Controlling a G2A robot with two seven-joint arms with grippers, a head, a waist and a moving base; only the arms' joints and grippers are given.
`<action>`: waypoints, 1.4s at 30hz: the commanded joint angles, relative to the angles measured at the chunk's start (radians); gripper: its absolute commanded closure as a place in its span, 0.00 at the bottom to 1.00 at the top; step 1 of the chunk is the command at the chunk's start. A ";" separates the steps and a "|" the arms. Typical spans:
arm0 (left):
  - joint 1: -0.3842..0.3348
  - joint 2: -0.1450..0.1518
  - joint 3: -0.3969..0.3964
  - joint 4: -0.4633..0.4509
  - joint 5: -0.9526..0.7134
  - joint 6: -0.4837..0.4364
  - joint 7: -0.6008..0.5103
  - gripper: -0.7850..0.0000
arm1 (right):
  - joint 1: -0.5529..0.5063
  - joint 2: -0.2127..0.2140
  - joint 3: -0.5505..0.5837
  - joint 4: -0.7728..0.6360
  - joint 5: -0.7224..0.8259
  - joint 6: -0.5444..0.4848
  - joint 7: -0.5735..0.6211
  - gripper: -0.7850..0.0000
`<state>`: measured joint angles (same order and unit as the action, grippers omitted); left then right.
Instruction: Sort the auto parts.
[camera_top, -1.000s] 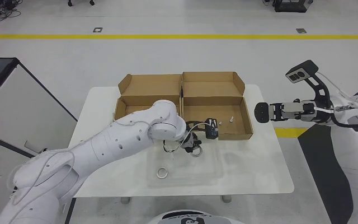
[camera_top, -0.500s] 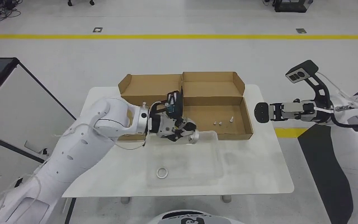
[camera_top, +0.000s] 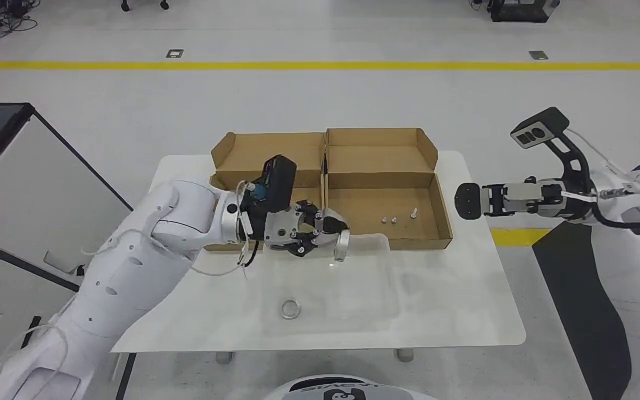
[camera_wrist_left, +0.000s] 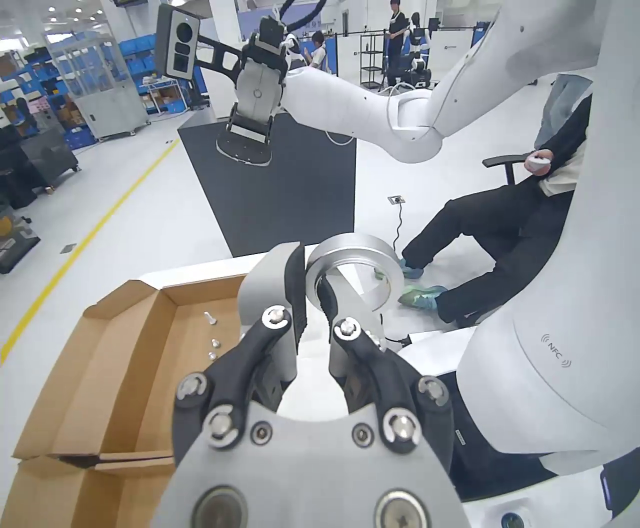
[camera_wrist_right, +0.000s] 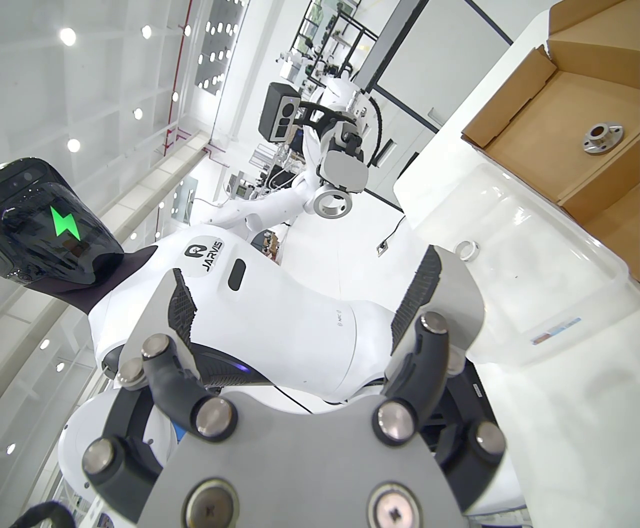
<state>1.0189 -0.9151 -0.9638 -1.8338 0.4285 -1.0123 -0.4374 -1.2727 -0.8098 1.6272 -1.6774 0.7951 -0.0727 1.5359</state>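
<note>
The left hand (camera_wrist_left: 311, 280) holds a metal ring (camera_wrist_left: 361, 244). 1 finger (camera_wrist_left: 295, 290) sits outside the ring wall and the other is inside the bore, jaws narrow and clamped on the wall. The ring is in the air, clear of the desk (camera_top: 470, 300).

Top view puts it over the back edge of the clear plastic tray (camera_top: 375, 300), just in front of the seam between 2 open cardboard boxes. The left arm partly covers the left box (camera_top: 268, 150). On the floor of the right box (camera_top: 385, 192) lie small bolts (camera_top: 411, 211), in its right half; left wrist view shows 3 of them. The boxes stand side by side at the back of the desk, touching, and the tray sits against their front walls.

1 small ring (camera_top: 290, 309) lies in the tray near its front left corner, well apart from the held ring. Right wrist view shows a flanged metal part (camera_wrist_right: 598, 136) flat on a box floor, near the tray end with the small ring. Cannot tell for sure which box.

The right hand (camera_wrist_right: 300, 282) is off the desk's right edge, level with the right box. Its fingers are spread wide with nothing between them.
</note>
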 joint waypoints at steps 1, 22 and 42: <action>0.000 0.000 0.000 0.000 0.000 0.000 0.000 1.00 | 0.000 0.000 0.000 0.000 0.000 0.000 0.000 0.00; 0.003 -0.057 -0.019 -0.044 -0.271 0.000 0.561 1.00 | 0.000 0.000 0.000 0.000 0.000 0.000 0.000 0.00; 0.004 -0.047 -0.062 0.015 0.018 0.000 0.546 1.00 | 0.000 0.000 0.000 0.000 0.000 0.000 0.000 0.00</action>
<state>1.0209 -0.9640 -1.0180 -1.8258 0.4107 -1.0123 0.1167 -1.2727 -0.8098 1.6272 -1.6774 0.7951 -0.0727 1.5359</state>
